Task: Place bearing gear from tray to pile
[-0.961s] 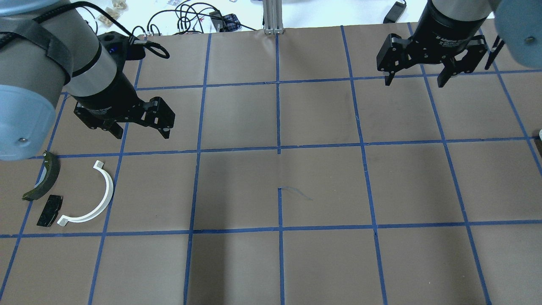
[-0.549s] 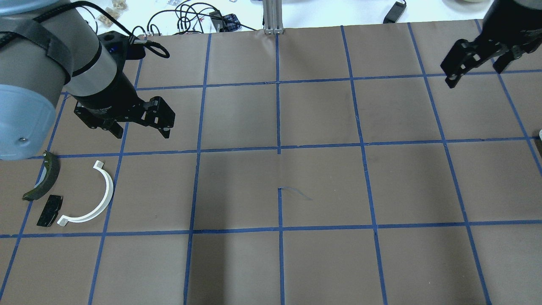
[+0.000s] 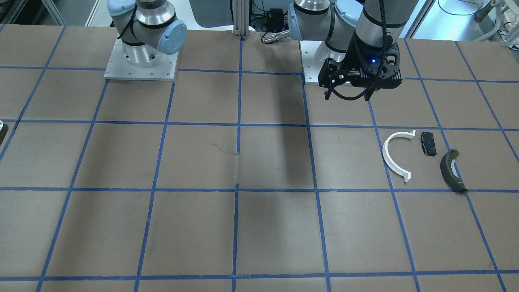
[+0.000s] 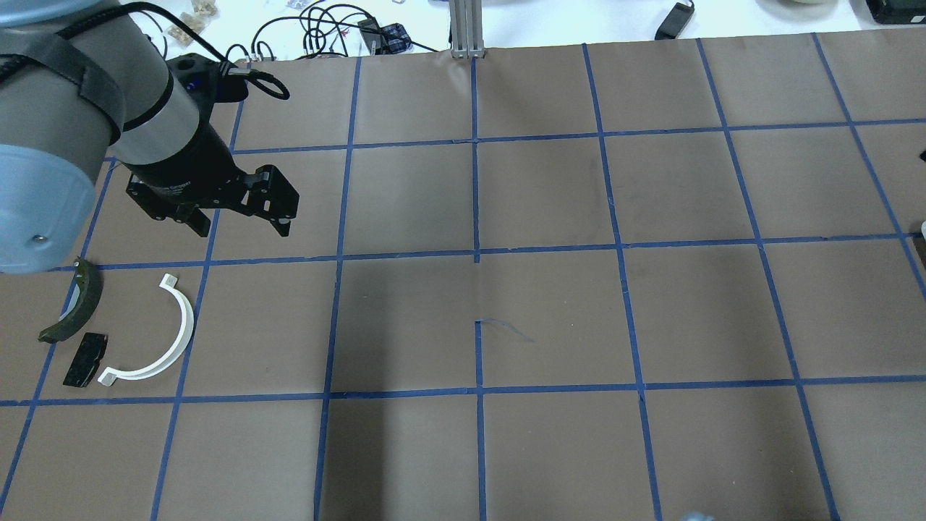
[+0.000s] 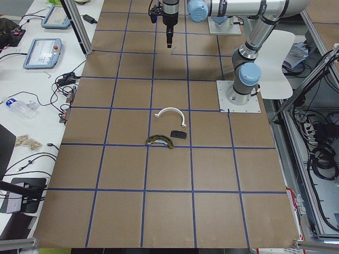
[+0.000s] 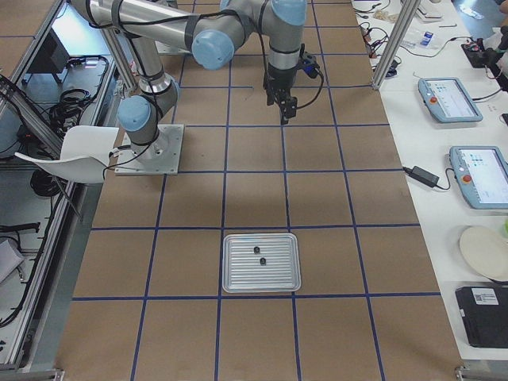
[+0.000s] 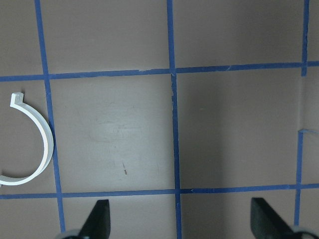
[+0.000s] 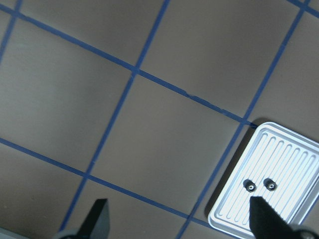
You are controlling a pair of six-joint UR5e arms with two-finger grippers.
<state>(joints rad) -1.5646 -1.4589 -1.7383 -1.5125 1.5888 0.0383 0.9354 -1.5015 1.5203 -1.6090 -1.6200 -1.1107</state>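
1. Since neither gripper carries anything, the step in hand is judged to be the fetch. The right gripper [image 8: 178, 215] has to reach the ribbed metal tray [image 8: 291, 154], where two small black bearing gears [image 8: 249, 185] sit side by side near the middle, close but apart.
2. To do it well, centre over one gear only and descend straight, with the jaws straddling it. Turn the wrist so that neither fingertip lands on the neighbouring gear. The gears are small and the tray floor is ribbed, so an off-centre close could flick the part away.
3. The pile [image 3: 428, 143] lies at the robot's left end of the worktop [image 4: 550, 318], well apart from the tray. It consists of a white half-ring arc [image 4: 188, 322], a flat black pad [image 4: 85, 359] and an olive brake-shoe piece [image 4: 83, 307], all loose and none touching. A long carry or a hand-over looks likely, so a firm hold matters.
4. Right arm: the wrist points down at bare worktop, short of the tray, which shows only in a corner of its camera. Jaws are apart with nothing between them.
5. Left arm: the left gripper [image 4: 242, 230] hangs raised near the pile, towards the middle of the worktop, pointing down. Jaws are wide apart and empty.
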